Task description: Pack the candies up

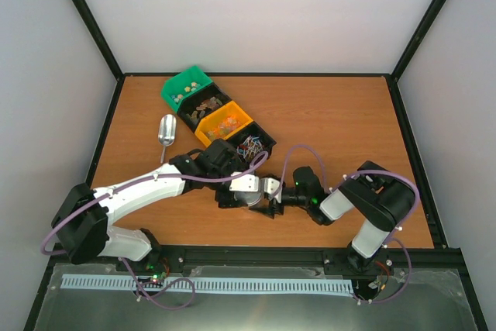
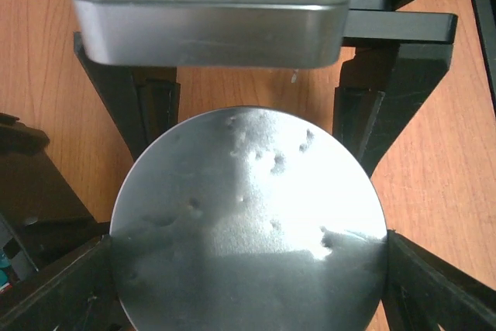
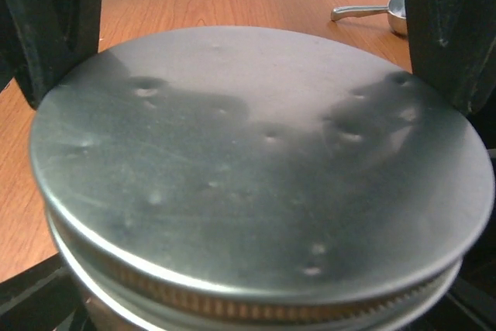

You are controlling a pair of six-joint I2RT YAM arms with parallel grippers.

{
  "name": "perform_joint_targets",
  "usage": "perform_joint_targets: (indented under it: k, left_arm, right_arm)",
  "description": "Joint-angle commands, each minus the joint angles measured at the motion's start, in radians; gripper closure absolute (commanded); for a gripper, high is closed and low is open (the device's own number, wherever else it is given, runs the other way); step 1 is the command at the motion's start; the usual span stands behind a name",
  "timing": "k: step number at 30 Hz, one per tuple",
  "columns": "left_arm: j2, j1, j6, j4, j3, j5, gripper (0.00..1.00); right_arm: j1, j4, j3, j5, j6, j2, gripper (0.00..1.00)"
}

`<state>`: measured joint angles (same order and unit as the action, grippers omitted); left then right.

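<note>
Meanwhile, near the front centre of the table [image 1: 349, 129], the left gripper [image 2: 246, 246] is clamped around the round silver tin's dented lid and the right gripper [image 3: 263, 91] is open wide around its body, while the candies [image 1: 208, 105] lie in the row of bins [image 1: 203, 132] at back left.

Your left arm [image 1: 139, 191] stretches low toward the table's middle and your right arm [image 1: 372, 207] bends at the elbow to reach leftward, so the two meet, the left gripper [image 2: 248, 153] clamped wide on a metal tin's lid and the right gripper [image 3: 248, 98] wide around its body.
</note>
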<state>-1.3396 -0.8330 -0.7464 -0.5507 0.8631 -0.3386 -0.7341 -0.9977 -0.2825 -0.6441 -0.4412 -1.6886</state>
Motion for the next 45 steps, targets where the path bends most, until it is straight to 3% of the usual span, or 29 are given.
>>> perform_joint_targets:
  k: [1,3,7,15,19,29,33,40,42,45]
  left_arm:
    - [-0.009,-0.022,-0.082,-0.103,-0.006,-0.086,0.63]
    - [-0.017,-0.021,0.091,-0.05,0.017,-0.059,0.63]
    - [-0.036,-0.029,0.36,0.018,0.045,0.029,0.63]
    - [-0.023,-0.076,0.471,0.058,0.025,0.06,0.64]
    - [-0.008,-0.08,0.413,0.058,0.003,-0.038,0.65]
    - [-0.017,-0.079,0.039,-0.047,-0.004,-0.172,0.68]
    - [-0.042,-0.08,-0.103,-0.101,0.013,-0.186,0.68]
    - [-0.049,-0.08,-0.303,-0.174,0.025,-0.148,0.69]
    - [-0.052,-0.078,-0.271,-0.169,0.032,-0.137,0.69]
    - [-0.062,-0.073,-0.183,-0.158,0.051,-0.129,0.69]
  right_arm:
    - [0.035,-0.003,-0.027,-0.011,-0.017,0.013,0.08]
    - [0.031,-0.005,-0.028,0.001,0.018,0.021,0.0]
    - [-0.017,-0.026,-0.004,0.085,0.062,0.038,0.0]
    - [-0.042,-0.029,-0.018,0.156,0.135,0.006,0.01]
    - [-0.041,-0.036,-0.02,0.152,0.115,0.005,0.11]
    - [-0.041,-0.071,-0.002,0.009,0.048,0.004,0.36]
    - [-0.031,-0.07,0.001,-0.041,0.014,0.001,0.41]
    - [-0.005,-0.048,0.002,-0.084,-0.005,0.005,0.4]
    - [0.0,-0.047,0.004,-0.078,-0.006,0.008,0.31]
    - [0.002,-0.044,0.012,-0.069,-0.003,0.028,0.07]
